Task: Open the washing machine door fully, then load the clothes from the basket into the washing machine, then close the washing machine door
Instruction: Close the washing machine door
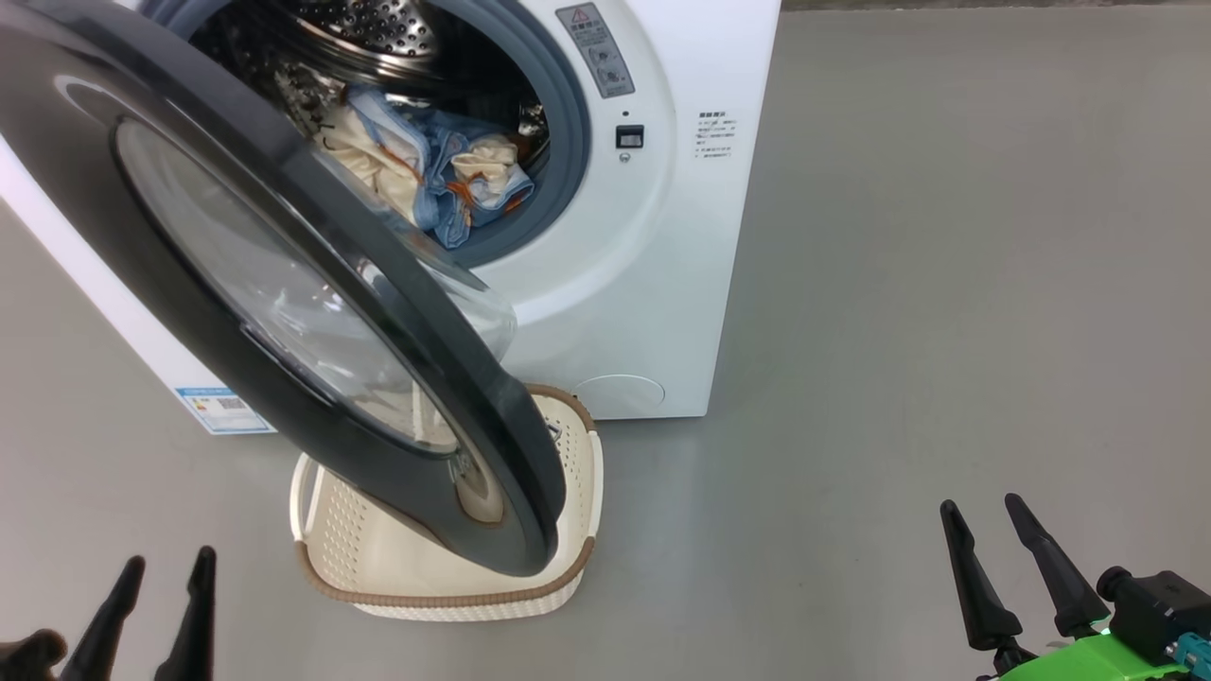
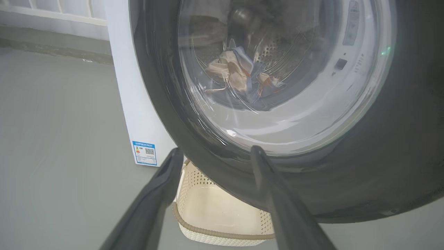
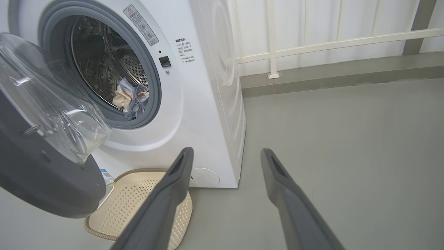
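Observation:
The white washing machine [image 1: 662,284] [image 3: 208,114] has its round black-rimmed door [image 1: 236,312] [image 2: 364,166] [image 3: 41,173] swung partly out over the basket. The clothes [image 1: 445,180] [image 3: 130,99], light blue and cream, lie inside the steel drum; in the left wrist view the clothes [image 2: 239,74] show through the door glass. The cream basket [image 1: 568,567] [image 2: 215,222] [image 3: 138,201] stands on the floor under the door and looks empty where it shows. My left gripper [image 1: 166,558] [image 2: 216,151] is open, low and left of the basket. At the lower right, my right gripper [image 1: 979,501] [image 3: 225,151] is open over bare floor.
Grey floor [image 1: 946,284] stretches to the right of the machine. A white railing [image 3: 329,43] and wall run behind it. A blue label [image 1: 222,409] marks the machine's lower left corner.

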You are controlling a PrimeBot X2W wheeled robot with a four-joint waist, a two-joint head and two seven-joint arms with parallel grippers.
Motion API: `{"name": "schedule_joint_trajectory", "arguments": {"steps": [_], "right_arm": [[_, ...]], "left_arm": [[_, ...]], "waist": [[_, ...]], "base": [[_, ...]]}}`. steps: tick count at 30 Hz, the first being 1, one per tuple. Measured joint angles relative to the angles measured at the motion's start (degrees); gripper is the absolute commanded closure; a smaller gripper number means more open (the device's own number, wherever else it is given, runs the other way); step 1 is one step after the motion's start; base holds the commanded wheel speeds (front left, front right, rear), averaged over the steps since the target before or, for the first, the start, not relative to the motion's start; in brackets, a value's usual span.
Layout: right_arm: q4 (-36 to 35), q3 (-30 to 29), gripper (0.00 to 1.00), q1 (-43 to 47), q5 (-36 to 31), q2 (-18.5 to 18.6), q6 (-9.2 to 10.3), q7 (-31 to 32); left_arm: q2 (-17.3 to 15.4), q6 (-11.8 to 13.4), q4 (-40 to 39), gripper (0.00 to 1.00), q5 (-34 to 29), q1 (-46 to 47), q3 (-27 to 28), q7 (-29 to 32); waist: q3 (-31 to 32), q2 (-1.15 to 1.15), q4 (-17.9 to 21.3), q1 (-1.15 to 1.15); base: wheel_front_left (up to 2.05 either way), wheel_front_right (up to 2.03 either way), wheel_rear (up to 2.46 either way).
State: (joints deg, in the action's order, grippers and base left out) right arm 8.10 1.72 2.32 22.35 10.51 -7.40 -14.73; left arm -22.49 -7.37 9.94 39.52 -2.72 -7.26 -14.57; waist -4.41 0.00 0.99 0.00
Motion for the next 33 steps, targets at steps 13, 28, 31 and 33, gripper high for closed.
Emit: {"name": "schedule_joint_trajectory", "arguments": {"steps": [13, 28, 31, 33], "right_arm": [[0.20, -0.29, 0.00, 0.72, 0.00, -0.11, 0.00, 0.00], [0.31, -0.24, 0.00, 1.35, 0.00, -0.20, 0.00, 0.00], [0.30, -0.23, 0.00, 1.35, 0.00, -0.20, 0.00, 0.00], [0.29, -0.22, 0.00, 1.35, 0.00, -0.21, 0.00, 0.00]], "left_arm": [[2.49, -0.03, 0.36, 0.00, -4.57, -2.08, 0.37, -0.04], [3.26, -0.03, 0.76, 0.00, -6.04, -2.08, 0.58, -0.04], [3.33, -0.03, 0.78, 0.00, -6.06, -2.08, 0.60, -0.04], [3.45, -0.03, 0.78, 0.00, -6.30, -2.08, 0.63, -0.04]], "waist": [[0.72, 0.00, 0.29, 0.00], [0.98, 0.00, 0.06, 0.00], [1.02, 0.00, -0.01, 0.00], [1.00, 0.00, -0.11, 0.00]], "base": [[0.00, 0.00, 0.00], [0.00, 0.00, 0.00], [0.00, 0.00, 0.00], [0.00, 0.00, 0.00]]}}
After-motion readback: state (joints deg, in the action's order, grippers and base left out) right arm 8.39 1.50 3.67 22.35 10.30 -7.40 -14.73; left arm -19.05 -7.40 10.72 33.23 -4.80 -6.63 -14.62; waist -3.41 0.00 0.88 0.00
